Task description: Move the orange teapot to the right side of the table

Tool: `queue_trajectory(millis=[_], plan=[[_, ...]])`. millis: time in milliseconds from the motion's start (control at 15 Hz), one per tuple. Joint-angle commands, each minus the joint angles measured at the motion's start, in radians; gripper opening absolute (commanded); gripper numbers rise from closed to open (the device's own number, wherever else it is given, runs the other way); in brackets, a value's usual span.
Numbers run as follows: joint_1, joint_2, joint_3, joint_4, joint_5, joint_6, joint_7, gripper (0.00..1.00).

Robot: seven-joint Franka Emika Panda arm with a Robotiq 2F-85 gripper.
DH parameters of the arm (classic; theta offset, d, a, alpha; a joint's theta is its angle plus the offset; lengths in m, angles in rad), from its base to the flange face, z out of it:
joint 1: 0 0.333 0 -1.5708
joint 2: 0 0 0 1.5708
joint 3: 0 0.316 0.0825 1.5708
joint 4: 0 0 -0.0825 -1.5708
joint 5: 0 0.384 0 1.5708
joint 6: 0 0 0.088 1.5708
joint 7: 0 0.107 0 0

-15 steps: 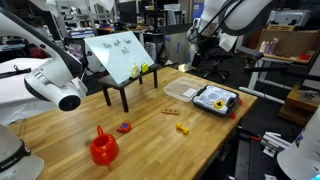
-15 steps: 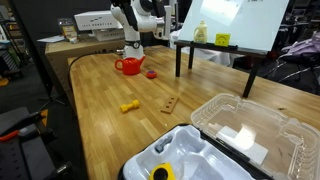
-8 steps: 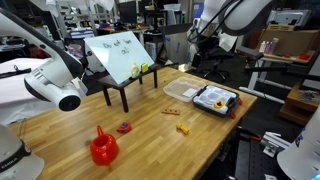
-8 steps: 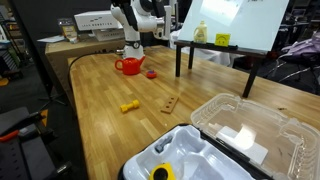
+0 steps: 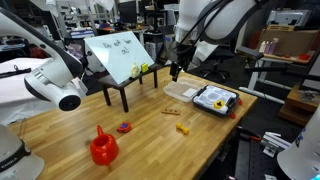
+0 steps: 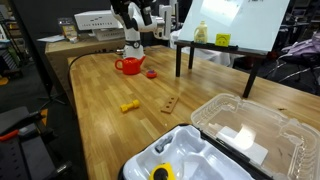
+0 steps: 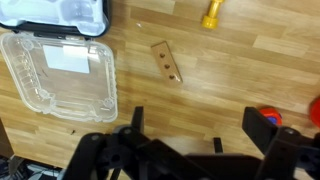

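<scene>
Near one end of the large light wooden butcher-block table (image 5: 150,145) stands the small red-orange plastic teapot (image 5: 103,148), squat and round, upright with its pointed part up. A tiny red-and-purple block (image 5: 123,127) lies near it but not touching, and both exterior views show the pair that way. The arm's dark two-fingered gripper (image 5: 176,68) hangs high over the middle of the table, to one side of a clear plastic container (image 5: 182,90) and near a black-and-white case (image 5: 215,99), well apart from the teapot. In the wrist view the gripper (image 7: 197,135) shows its two dark fingers spread wide with only bare wood between them, so it is fully open and holds nothing. Off to the side lie a small yellow piece (image 5: 182,127) and a flat wooden strip (image 5: 171,111) with holes. By my reading the step in hand is the approach: nothing is grasped and the teapot has not been lifted. The next move calls for carrying the open gripper along the table until it is over the teapot, then lowering it with the jaws on either side of the body or the upright part before closing. The descent should keep clear of the block. Only after a firm hold should the teapot be raised and carried to the right side.
</scene>
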Motion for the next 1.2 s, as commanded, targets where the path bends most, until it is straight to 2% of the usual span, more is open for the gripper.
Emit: queue_trajectory(millis=[0, 67, 267, 800, 1133], plan=[[0.007, 0.109, 0.057, 0.121, -0.091, -0.03, 0.153, 1.0], [0.023, 0.066, 0.031, 0.067, -0.054, -0.004, 0.106, 1.0], [0.033, 0.111, 0.036, 0.111, -0.069, -0.008, 0.139, 1.0], [0.031, 0.11, 0.033, 0.111, -0.069, -0.009, 0.139, 1.0], [0.11, 0.176, 0.048, 0.168, 0.077, 0.035, 0.056, 1.0]])
